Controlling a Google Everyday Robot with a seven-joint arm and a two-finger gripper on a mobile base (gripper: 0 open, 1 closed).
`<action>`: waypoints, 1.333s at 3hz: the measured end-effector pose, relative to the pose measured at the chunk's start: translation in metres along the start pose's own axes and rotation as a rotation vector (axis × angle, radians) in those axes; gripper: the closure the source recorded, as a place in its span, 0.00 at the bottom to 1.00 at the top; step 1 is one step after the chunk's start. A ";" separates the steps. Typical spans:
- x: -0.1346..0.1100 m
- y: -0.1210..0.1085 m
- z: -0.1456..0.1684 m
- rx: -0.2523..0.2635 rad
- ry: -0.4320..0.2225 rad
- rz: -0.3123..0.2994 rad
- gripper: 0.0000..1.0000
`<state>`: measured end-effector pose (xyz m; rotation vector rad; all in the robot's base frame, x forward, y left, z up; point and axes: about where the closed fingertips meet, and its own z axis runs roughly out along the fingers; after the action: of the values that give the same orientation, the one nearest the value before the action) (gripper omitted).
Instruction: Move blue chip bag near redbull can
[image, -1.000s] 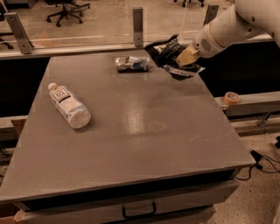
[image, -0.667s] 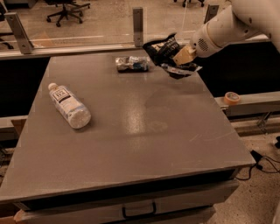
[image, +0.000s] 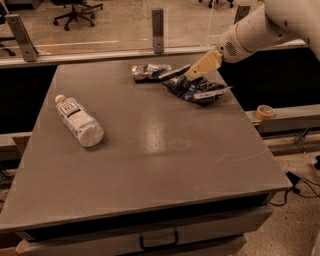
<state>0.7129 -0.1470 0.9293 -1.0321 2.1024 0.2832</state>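
Lowered since 1 second ago, the blue chip bag now lies crumpled and low on the tabletop in the upper right of the frame, where before it hung bunched higher up under the gripper. Nearest the lower edge of the frame, the front half of the tabletop carries nothing of the task. At the left middle, a clear plastic bottle lies on its side just where it lay before, well apart from everything else. Off the right edge, a roll of tape sits on a lower ledge. Further back, the bag rests with its left end close beside the redbull can, which lies on its side at the upper centre and has not shifted; I cannot tell whether the 2 touch. Above the bag, the gripper reaches down from the upper right to the bag's top edge, and I cannot tell whether the jaws are clamped on the foil or have let go. Judged from this, the bag is already near the can, so little more than a clean release and retreat seems left.
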 end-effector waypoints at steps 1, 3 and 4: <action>-0.005 0.001 -0.023 0.001 -0.017 -0.033 0.00; 0.020 -0.016 -0.090 -0.147 -0.072 -0.058 0.00; 0.012 -0.020 -0.163 -0.134 -0.144 -0.111 0.00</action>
<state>0.6359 -0.2471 1.0351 -1.1675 1.9107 0.4351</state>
